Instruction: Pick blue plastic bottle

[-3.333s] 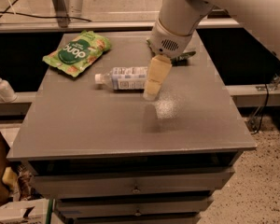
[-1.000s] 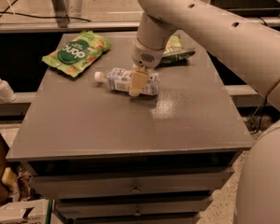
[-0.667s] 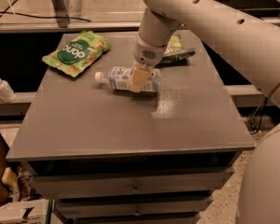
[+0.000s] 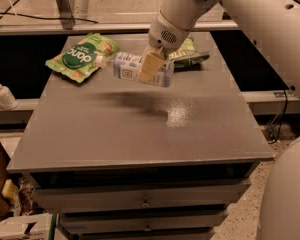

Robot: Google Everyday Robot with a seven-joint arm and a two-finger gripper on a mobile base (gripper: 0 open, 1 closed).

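The white arm (image 4: 182, 11) slants down from the upper right. Its gripper (image 4: 151, 67) pinches the one blue plastic bottle (image 4: 126, 69) across its middle. The bottle is held sideways above the grey surface (image 4: 140, 134), cap to the left, over its own shadow. Two bags lie at the back: a green snack bag (image 4: 82, 56) on the left and a second green bag (image 4: 189, 51) behind the arm. One pump bottle (image 4: 2, 93) stands off the surface to the left.

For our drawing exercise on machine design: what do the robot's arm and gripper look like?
The arm is a thick, smooth, off-white tube with rounded joints; its wrist has a round dotted grille. The gripper, over the table's rear at the bottle, has flat tan fingers. No cables show on it.
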